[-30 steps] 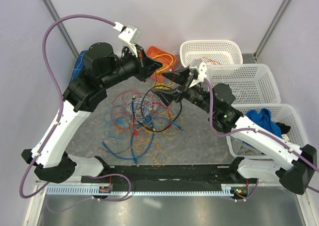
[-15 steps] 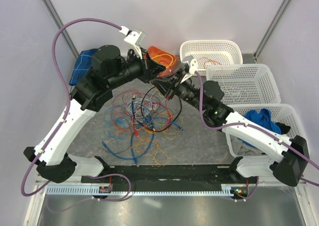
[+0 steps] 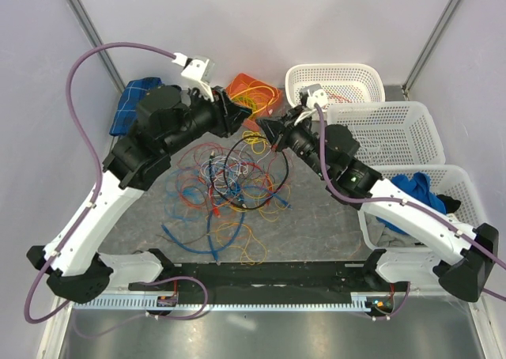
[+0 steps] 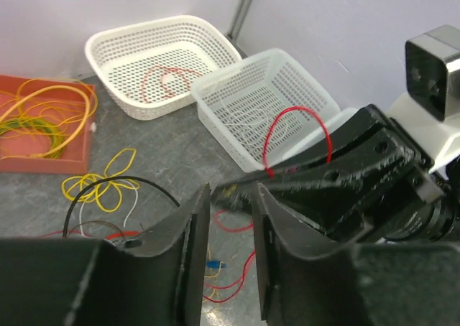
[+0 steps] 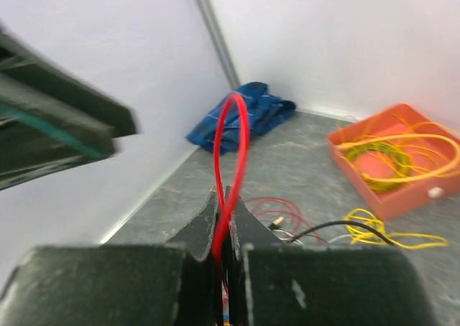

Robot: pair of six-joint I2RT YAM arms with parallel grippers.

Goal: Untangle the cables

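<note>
The cables [image 3: 231, 182] lie in a tangle of red, blue, orange, yellow, white and black on the grey table between the arms. My right gripper [image 5: 228, 197] is shut on a red cable [image 5: 231, 132] that loops up above its tips. From above, the right gripper [image 3: 266, 128] hangs over the tangle's far edge. My left gripper [image 3: 248, 122] faces it tip to tip. In the left wrist view the left gripper [image 4: 231, 197] is open with nothing between its fingers, and the red cable loop [image 4: 296, 109] stands on the right gripper ahead.
An orange tray [image 3: 243, 82] of coiled yellow cables sits at the back centre. Three white baskets [image 3: 328, 67] [image 3: 395, 106] [image 3: 462, 177] line the right side, the nearest holding a blue cloth [image 3: 415, 189]. Another blue cloth [image 3: 134, 106] lies at the back left.
The right gripper swung in and closed from wide open onto the red cable. The left gripper, shut before, has opened and let go, easing back left.
</note>
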